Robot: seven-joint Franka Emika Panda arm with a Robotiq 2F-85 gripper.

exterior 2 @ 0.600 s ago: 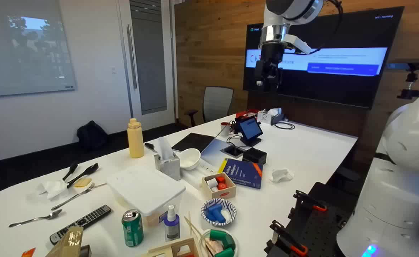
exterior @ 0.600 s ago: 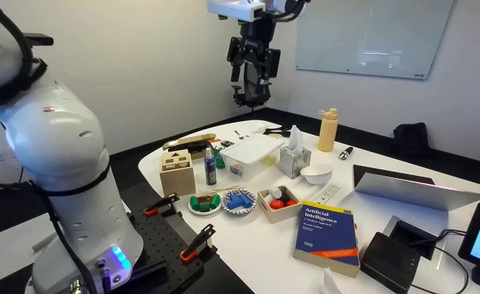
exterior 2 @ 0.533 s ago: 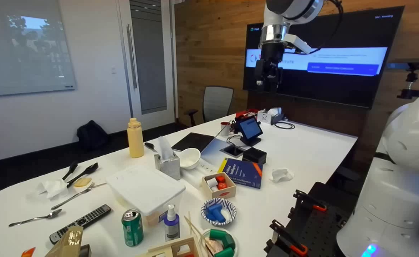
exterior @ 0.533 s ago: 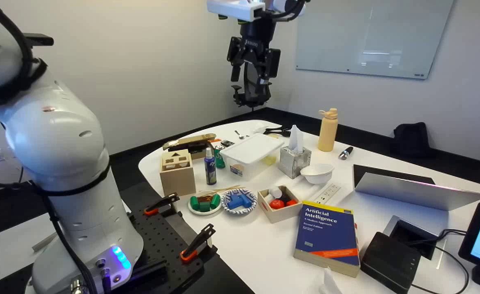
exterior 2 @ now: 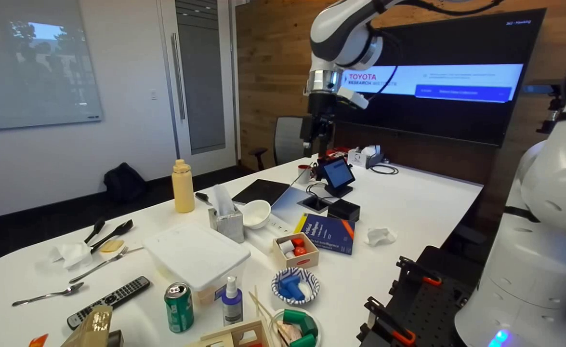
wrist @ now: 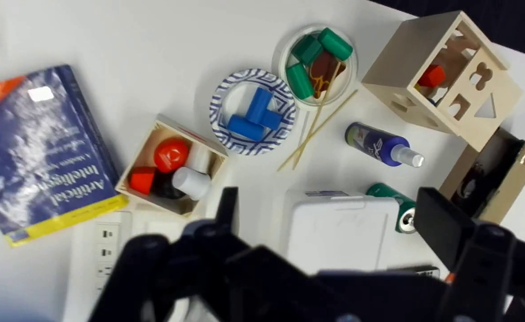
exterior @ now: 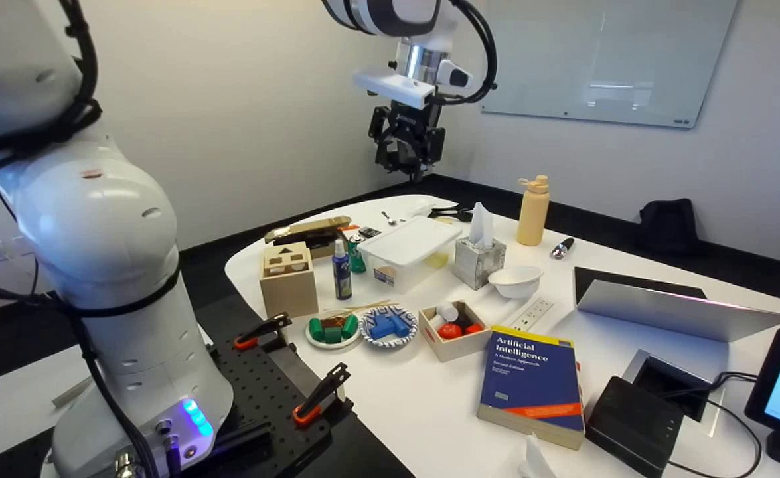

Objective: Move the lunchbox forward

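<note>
The lunchbox is a flat, wide box with a white lid and see-through body, resting on the table in both exterior views [exterior: 411, 240] [exterior 2: 193, 253]. In the wrist view, its near part [wrist: 342, 237] shows between my fingers; the rest is hidden behind the gripper body. My gripper is high above the table in both exterior views [exterior: 404, 162] [exterior 2: 315, 144], apart from everything. In the wrist view, my gripper [wrist: 328, 194] is open, with its jaws wide apart and nothing between them.
A green can [exterior 2: 179, 308] and a spray bottle [exterior 2: 232, 303] stand close to one end of the lunchbox. A tissue box [exterior: 479, 262] and white bowl [exterior: 516, 282] stand beside it. A tall yellow bottle [exterior: 533, 212], wooden shape box [exterior: 289, 282] and blue book [exterior: 532, 378] are farther off.
My gripper has come down towards the table and, in an exterior view, shifted left towards the lunchbox's side. The lunchbox and the other table objects have not moved.
</note>
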